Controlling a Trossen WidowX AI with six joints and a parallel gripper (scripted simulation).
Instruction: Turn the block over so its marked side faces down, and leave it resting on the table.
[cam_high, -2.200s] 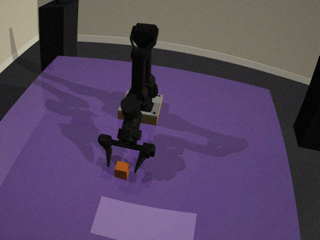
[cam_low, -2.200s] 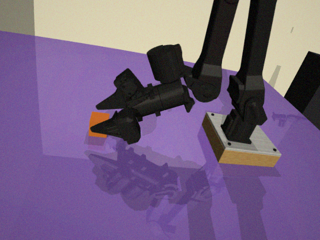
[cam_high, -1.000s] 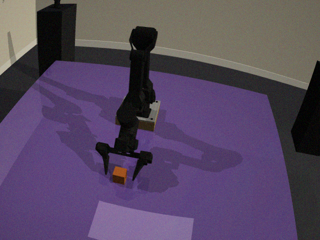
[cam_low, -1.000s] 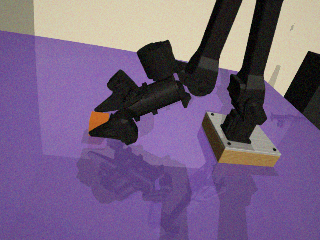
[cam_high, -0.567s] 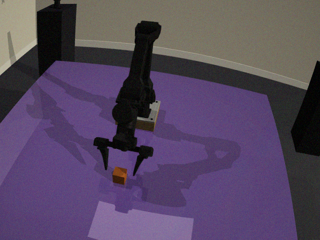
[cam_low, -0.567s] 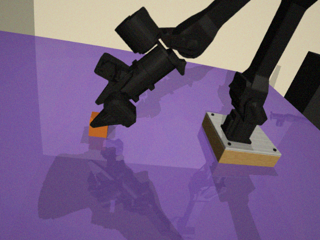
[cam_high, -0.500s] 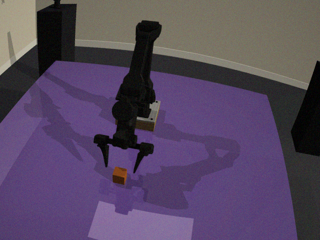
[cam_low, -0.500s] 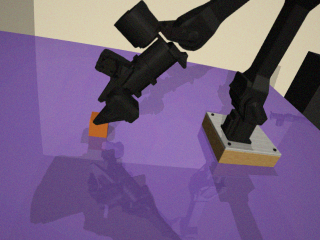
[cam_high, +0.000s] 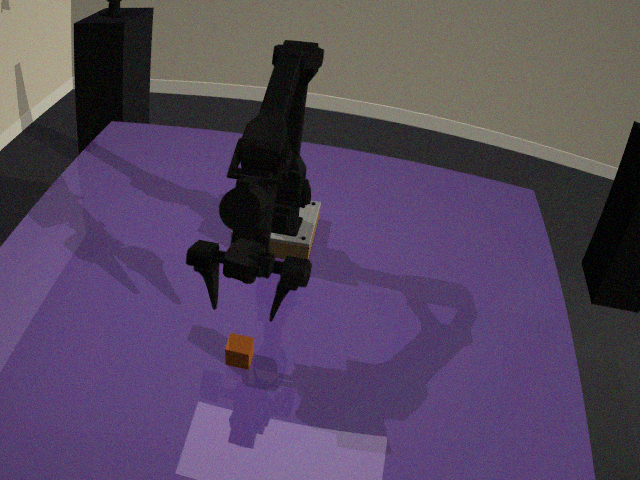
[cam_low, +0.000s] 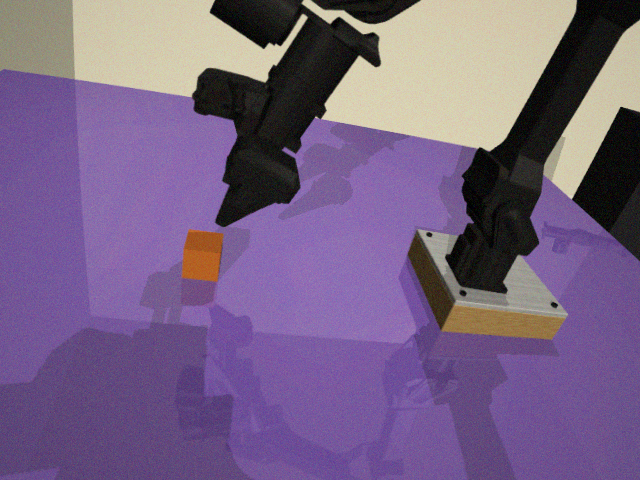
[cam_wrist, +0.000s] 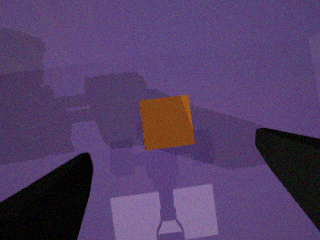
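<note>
The orange block (cam_high: 239, 350) (cam_low: 202, 256) (cam_wrist: 166, 123) rests flat on the purple table. The faces that show in all three views are plain orange; no dark mark shows, and the underside is hidden. My gripper (cam_high: 242, 314) (cam_low: 222, 223) (cam_wrist: 175, 148) is open and empty, its fingers spread wide and pointing down. It hangs above the table, clear of the block, on the side toward the arm's base. In the wrist view the block appears between and slightly beyond the two fingertips.
The arm's base plate (cam_high: 290, 250) (cam_low: 502, 321), wood with a grey top, stands behind the gripper in the top view and at the right in the exterior view. Dark pillars (cam_high: 100, 77) (cam_high: 615, 232) stand beyond the table (cam_high: 465, 232) edges. Arm shadows cross the table.
</note>
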